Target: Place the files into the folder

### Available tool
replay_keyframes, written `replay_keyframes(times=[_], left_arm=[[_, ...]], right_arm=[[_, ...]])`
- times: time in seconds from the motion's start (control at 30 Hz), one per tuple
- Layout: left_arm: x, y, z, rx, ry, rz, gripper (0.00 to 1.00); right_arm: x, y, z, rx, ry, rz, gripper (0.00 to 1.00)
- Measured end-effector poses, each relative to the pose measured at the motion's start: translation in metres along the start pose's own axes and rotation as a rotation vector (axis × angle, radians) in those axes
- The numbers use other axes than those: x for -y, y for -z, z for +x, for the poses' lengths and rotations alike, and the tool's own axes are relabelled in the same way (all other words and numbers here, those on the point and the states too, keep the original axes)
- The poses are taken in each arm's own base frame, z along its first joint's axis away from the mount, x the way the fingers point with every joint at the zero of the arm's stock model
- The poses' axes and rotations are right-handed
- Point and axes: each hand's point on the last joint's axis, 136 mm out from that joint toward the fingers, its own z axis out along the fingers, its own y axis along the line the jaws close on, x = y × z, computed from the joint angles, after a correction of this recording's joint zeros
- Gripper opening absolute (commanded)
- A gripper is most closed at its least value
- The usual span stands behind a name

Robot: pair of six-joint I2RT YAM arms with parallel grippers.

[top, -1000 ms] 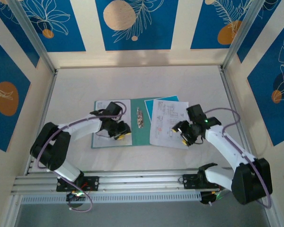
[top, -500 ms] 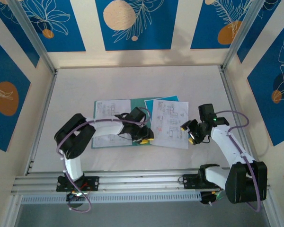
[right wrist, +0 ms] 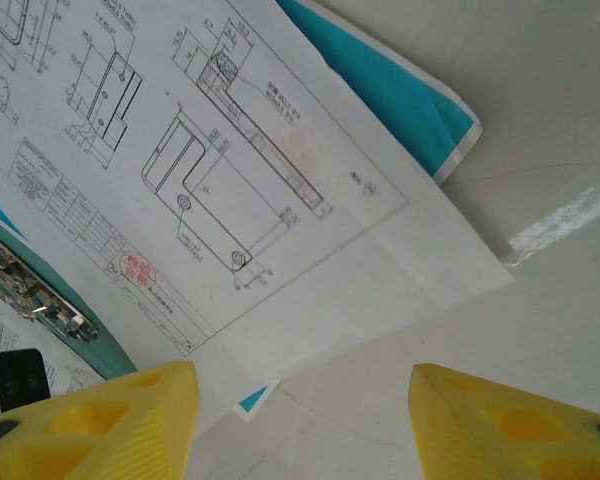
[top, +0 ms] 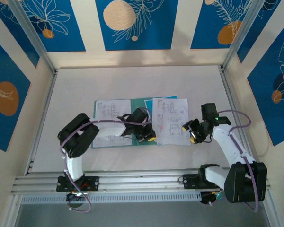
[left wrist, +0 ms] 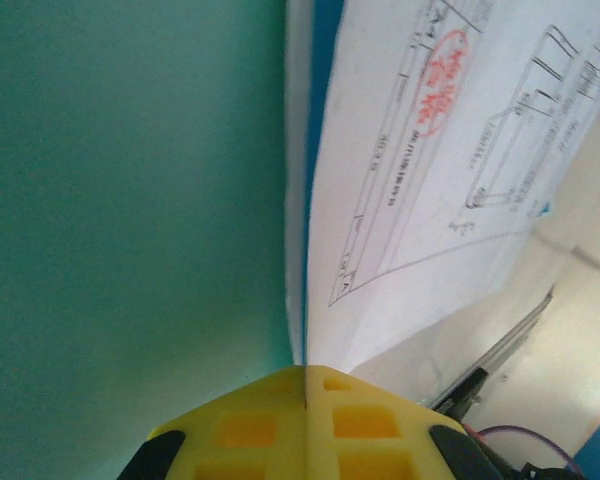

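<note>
1. Folder (top: 141, 104): teal-green card, lying open and flat on the table (top: 132, 80). We note a metal clip (right wrist: 37, 292) on its inner face.
2. Left-hand sheet (top: 111, 112): white, printed, lying on the folder's left half.
3. Drawing sheet (top: 171, 120): white, with line drawings and a red stamp, overlapping the folder's right half.
4. Blue sheet (top: 173, 98): plain, beneath the drawing sheet. We see a corner of it at the far right of the folder.
5. Left gripper (top: 147, 135): at the folder's near edge, close to the spine. Its yellow pads (left wrist: 370, 420) are pressed together, and the edges of the drawing sheet and blue sheet run into the seam between them, so we record it as pinching them.
6. Right gripper (top: 189, 133): just off the folder's right side, by the drawing sheet's near right corner. Its fingers (right wrist: 110, 420) are spread wide and hold nothing.
</note>
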Motion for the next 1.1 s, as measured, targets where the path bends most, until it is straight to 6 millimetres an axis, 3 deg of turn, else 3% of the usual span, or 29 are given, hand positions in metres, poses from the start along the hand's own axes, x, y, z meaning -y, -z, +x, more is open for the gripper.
replay_keyframes(times=[0.17, 0.3, 0.5, 0.77, 1.1], left_arm=[[0.022, -0.002, -0.001, 0.042, 0.057, 0.072, 0.00], [0.031, -0.002, -0.002, 0.067, 0.083, 0.098, 0.00], [0.037, -0.004, -0.005, 0.109, 0.117, 0.114, 0.00], [0.048, -0.013, 0.010, 0.131, 0.137, 0.157, 0.00], [0.028, -0.022, 0.021, 0.173, 0.182, 0.131, 0.00]], right_arm=[[-0.014, 0.018, -0.016, 0.071, 0.022, -0.002, 0.58], [-0.022, 0.021, -0.028, 0.091, 0.042, 0.020, 0.57], [-0.030, 0.004, -0.042, 0.051, 0.063, 0.078, 0.55], [-0.047, -0.024, -0.053, -0.004, 0.089, 0.117, 0.54], [-0.076, -0.041, -0.055, -0.022, 0.168, 0.112, 0.53]])
